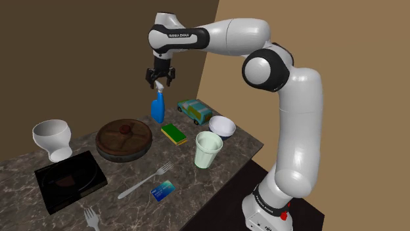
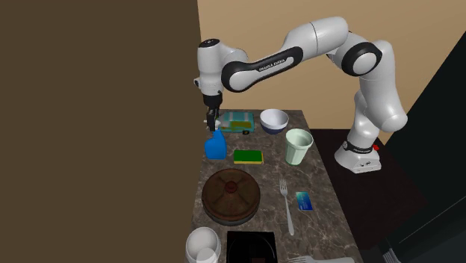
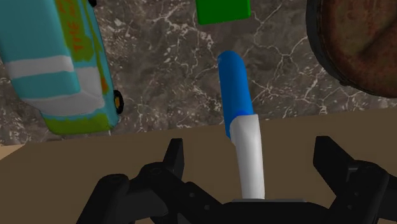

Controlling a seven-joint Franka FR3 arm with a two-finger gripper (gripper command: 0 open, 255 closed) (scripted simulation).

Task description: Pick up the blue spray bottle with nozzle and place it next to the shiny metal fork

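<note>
Noted blue spray bottle with white nozzle point(image 1: 158, 108) upright on dark marbled counter point(image 3: 172, 63). Found all-black two-finger gripper point(image 1: 160, 83) above, fingers point(image 3: 173, 162) apart astride nozzle, no contact. Judged light, stiff, slick; grip white neck.

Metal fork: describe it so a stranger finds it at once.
On the dark marbled counter, find the round brown dish near its middle. The metal fork lies between that dish and a small blue card. The other fork is paler and lies by the black box.
</note>
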